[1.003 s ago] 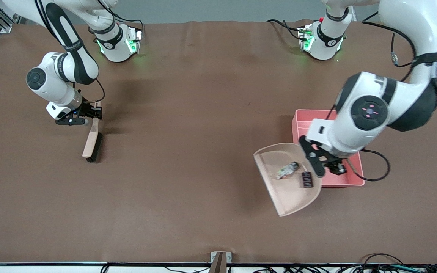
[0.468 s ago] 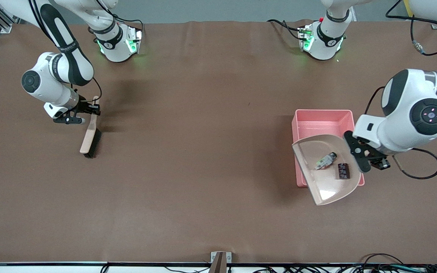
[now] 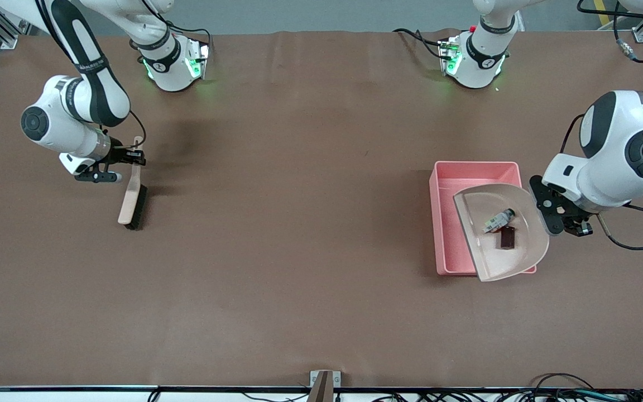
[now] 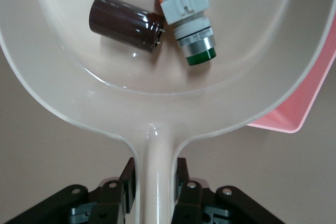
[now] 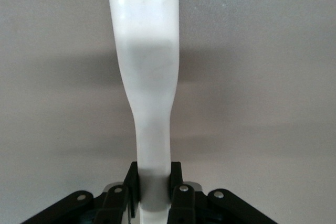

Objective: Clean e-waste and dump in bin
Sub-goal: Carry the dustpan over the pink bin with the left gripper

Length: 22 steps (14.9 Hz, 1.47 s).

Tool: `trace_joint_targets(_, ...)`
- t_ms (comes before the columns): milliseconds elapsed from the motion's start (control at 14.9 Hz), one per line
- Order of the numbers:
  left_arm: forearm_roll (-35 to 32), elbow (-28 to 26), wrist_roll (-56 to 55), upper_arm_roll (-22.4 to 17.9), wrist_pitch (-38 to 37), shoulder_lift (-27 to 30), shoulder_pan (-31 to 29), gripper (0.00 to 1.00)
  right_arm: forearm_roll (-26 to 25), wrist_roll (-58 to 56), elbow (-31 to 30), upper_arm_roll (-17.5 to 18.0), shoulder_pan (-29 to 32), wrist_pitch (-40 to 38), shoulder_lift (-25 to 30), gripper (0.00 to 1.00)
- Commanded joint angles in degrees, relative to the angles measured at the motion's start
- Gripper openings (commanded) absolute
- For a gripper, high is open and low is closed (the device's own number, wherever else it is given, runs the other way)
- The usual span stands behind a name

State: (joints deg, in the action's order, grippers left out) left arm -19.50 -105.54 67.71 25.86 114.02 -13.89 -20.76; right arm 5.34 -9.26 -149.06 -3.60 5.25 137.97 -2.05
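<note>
Beige dustpan [image 3: 517,257], shallow w/ thin handle [image 4: 155,182], up off the brown desk [image 3: 299,251]. Brush [image 3: 130,202] w/ pale handle [image 5: 152,103] + dark bristles at the right arm's end of desk. Cables [image 3: 550,393] along desk edge nearest front cam.

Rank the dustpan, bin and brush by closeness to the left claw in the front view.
1. Dustpan: its handle is clamped in the left claw, over the bin.
2. Bin: under the dustpan.
3. Brush: held by the right claw, at the right arm's end.
</note>
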Motion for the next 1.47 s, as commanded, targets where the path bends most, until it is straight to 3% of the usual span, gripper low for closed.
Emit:
trace_joint_targets(0,-0.70,-5.81,3.30,0.24,3.84,3.52,-2.09,0.11,-0.42,1.35,0.17,0.87,1.25,-0.60,1.00,0.02)
trace_joint_targets(870,-14.95,-10.04,4.18,0.59,2.62,4.57,-3.76,0.10,-0.42,2.49,1.41,0.87,0.81,-0.60,-2.43,0.06)
trace_joint_targets(1003,-16.35,-10.13,4.88,0.59,1.91,5.19,-3.67,0.10,-0.42,2.49,1.41,0.87,0.81,-0.51,-2.52,0.31)
trace_joint_targets(1405,-21.37,-8.90,5.33,0.59,1.04,4.75,-3.23,0.10,-0.59,2.49,1.49,0.96,0.81,-0.60,-2.52,0.72)
